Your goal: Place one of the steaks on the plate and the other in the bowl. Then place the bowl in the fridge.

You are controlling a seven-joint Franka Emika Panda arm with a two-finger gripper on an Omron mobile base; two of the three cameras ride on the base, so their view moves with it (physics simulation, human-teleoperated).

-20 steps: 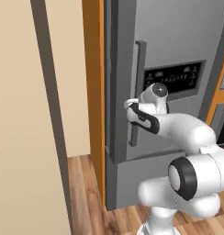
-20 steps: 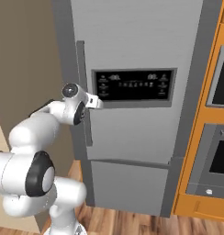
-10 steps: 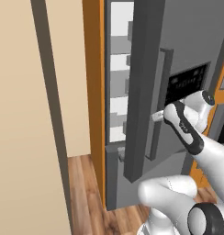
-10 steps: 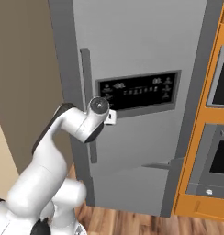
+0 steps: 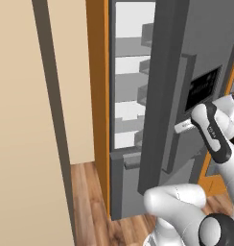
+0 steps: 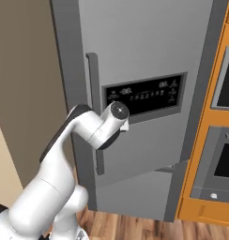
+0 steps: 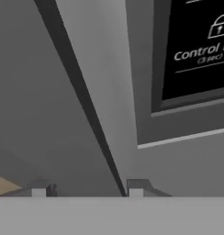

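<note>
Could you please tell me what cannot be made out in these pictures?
- Gripper jaws: cut off by the hand view's bottom edge; grip on the fridge handle cannot be told.
- Fridge shelves: right parts hidden by the open door in the left base view.
- Display panel: text too small in the right base view.

Lettering on the fridge's black display panel

Up close in the hand view, the black display panel [image 7: 196, 50] on the tall grey steel fridge [image 7: 109, 92] reads "Control L", cut off at the edge, with "(3 sec)" beneath and a white padlock sign above; in the right base view its pale digits [image 6: 144, 93] are too small to read.
</note>
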